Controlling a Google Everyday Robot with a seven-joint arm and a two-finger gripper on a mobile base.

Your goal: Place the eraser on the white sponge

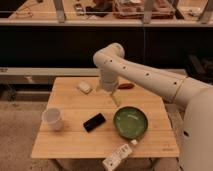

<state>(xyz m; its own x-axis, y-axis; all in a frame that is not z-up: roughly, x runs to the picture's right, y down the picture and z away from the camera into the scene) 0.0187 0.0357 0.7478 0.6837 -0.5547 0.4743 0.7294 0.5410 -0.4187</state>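
The eraser [94,122] is a flat black block lying on the wooden table [70,140], left of the green bowl. The white sponge [84,87] is a small off-white pad at the table's back left. My gripper [115,99] hangs from the white arm above the table's middle, right of the sponge and above and to the right of the eraser, apart from both. It holds nothing that I can see.
A green bowl [130,121] sits right of the eraser. A white cup [53,119] stands at the left. A white remote-like bar [117,157] lies at the front edge. A reddish item [126,86] lies at the back. A dark counter runs behind.
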